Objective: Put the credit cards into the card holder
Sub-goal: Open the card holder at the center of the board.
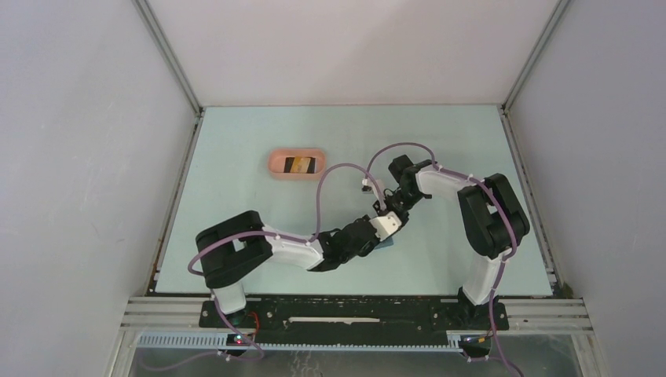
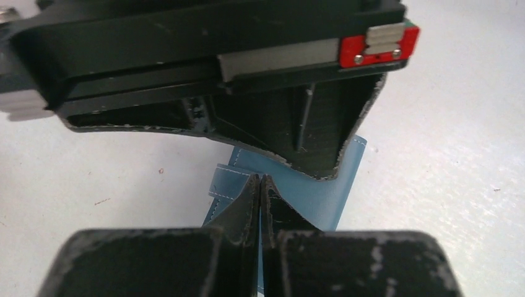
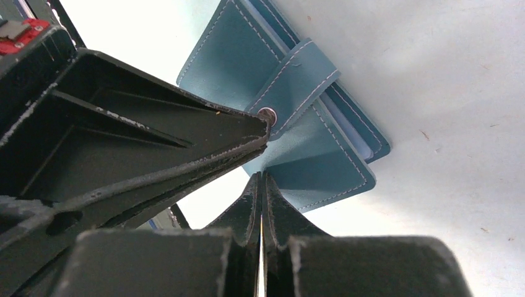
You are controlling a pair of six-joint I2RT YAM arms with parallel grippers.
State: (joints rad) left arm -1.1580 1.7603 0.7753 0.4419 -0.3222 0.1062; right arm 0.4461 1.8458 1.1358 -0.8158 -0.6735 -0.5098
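Observation:
The blue card holder (image 3: 309, 142) lies folded shut on the table, its strap snapped down. It also shows in the left wrist view (image 2: 322, 201) and as a blue sliver in the top view (image 1: 386, 246). My left gripper (image 2: 260, 179) is shut, its tips by the strap's snap (image 3: 267, 114). My right gripper (image 3: 261, 176) is shut, its tips at the holder's near corner. I cannot tell whether either pinches the leather. Both meet mid-table, left gripper (image 1: 381, 236) and right gripper (image 1: 388, 224). The credit cards (image 1: 298, 164), black and tan-orange, lie in the pink tray.
The pink oval tray (image 1: 275, 164) sits at the back left of the pale green table. Grey walls with metal rails close in the left, right and back sides. The two arms cross closely over the middle of the table.

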